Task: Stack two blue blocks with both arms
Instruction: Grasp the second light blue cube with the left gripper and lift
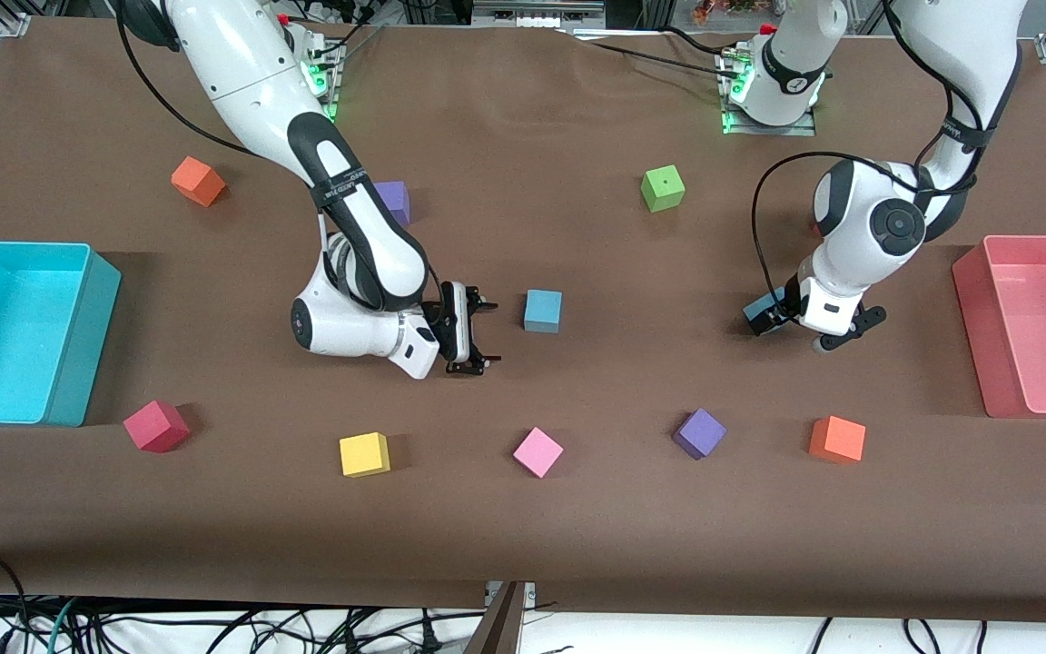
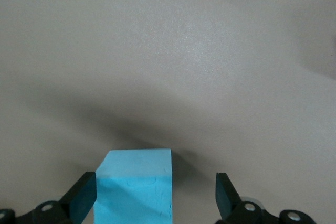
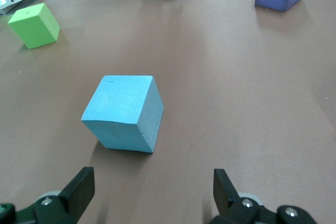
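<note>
Brown desk [image 1: 577, 509], front view: one blue block [image 1: 542, 311] mid-desk beside the right end effector [image 1: 478, 336], spread. Left wrist view: second block [image 2: 134, 187] off-centre between the spread left end effector [image 2: 157, 195]; closing may skew it. Right wrist view: block [image 3: 123, 113] sits angled, so it could twist.

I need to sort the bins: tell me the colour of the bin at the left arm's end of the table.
Pink bin; it shows best in the front view.

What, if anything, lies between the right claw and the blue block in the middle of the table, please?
Nothing: bare brown cloth separates the open right claw from the blue block, as the right wrist view shows.
</note>
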You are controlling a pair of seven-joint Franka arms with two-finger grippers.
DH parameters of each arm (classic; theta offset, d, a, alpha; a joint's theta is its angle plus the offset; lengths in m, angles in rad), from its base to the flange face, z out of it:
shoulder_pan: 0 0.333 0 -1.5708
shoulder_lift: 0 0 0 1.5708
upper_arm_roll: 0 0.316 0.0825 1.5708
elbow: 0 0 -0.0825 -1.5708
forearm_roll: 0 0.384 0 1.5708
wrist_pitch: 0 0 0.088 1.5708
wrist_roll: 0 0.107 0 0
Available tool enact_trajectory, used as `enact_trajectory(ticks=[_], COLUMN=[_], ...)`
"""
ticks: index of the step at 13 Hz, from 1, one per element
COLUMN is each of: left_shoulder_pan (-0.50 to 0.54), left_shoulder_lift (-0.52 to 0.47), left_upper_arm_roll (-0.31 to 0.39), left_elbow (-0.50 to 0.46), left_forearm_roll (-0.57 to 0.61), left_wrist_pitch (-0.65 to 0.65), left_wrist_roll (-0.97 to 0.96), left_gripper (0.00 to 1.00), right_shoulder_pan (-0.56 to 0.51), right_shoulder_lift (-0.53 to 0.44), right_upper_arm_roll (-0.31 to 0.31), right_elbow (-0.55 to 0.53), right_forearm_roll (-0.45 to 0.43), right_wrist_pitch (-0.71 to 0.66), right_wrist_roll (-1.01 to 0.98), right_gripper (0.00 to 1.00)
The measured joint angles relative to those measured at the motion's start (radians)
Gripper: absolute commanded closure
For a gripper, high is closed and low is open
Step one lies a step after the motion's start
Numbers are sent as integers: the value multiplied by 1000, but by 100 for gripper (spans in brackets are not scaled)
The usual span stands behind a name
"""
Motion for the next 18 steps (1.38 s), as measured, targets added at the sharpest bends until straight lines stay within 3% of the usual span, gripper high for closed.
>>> enact_trajectory(ticks=[3,11,12,15,16,18], left_shoulder_pan=[0,-1,-2,-21,-24,-24], left_shoulder_lift=[0,8,14,41,45,42], left_upper_arm_roll=[0,-1,-2,-3,-3,-3], left_elbow=[-1,-21,-23,-25,-25,-18], left_forearm_roll=[0,0,0,0,0,0], left_wrist_pitch=[-3,-19,-22,-24,-24,-40], left_wrist_roll=[-2,-2,-2,-3,-4,-3], left_gripper=[0,1,7,77,85,90], right_shoulder_pan=[0,34,38,37,35,30], right_shoulder_lift=[0,5,9,20,22,24], right_upper_arm_roll=[0,4,4,3,3,3], right_elbow=[-38,-82,-85,-100,-106,-121], right_forearm_roll=[137,358,388,444,456,503], right_wrist_pitch=[0,17,18,18,14,-4], right_wrist_roll=[-130,-271,-296,-363,-378,-422], right_gripper=[0,0,0,0,0,0])
